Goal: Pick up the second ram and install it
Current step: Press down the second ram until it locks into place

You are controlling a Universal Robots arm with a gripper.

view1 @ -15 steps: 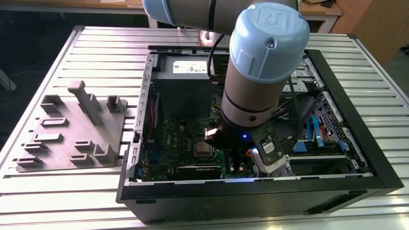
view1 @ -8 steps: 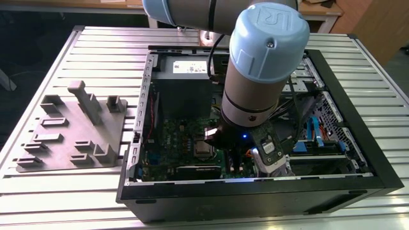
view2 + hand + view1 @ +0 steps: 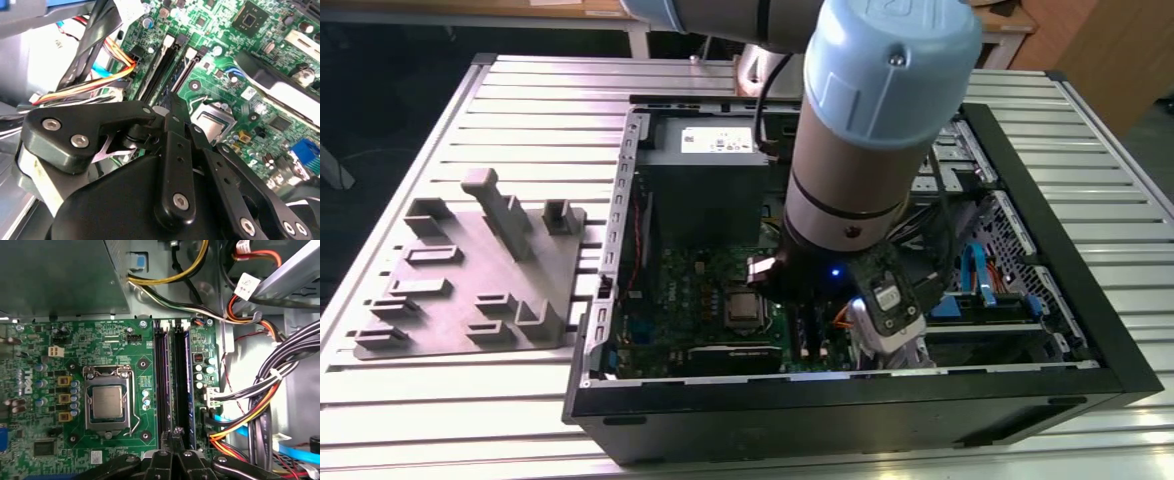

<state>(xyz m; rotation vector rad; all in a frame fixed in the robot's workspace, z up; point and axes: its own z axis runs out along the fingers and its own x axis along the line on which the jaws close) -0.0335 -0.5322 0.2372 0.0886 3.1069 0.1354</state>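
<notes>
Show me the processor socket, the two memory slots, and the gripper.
processor socket (image 3: 106,404): first wrist view, on the metal chip lid.
memory slots (image 3: 161,385): first wrist view, midway along the slot nearer the socket.
gripper (image 3: 175,432): first wrist view, at its fingertips, over the slots' near end.

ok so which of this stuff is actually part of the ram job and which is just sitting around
Job: gripper, over the memory slots; motherboard.
Just about: grey parts tray outside the case; processor socket; cable bundle; power supply.
</notes>
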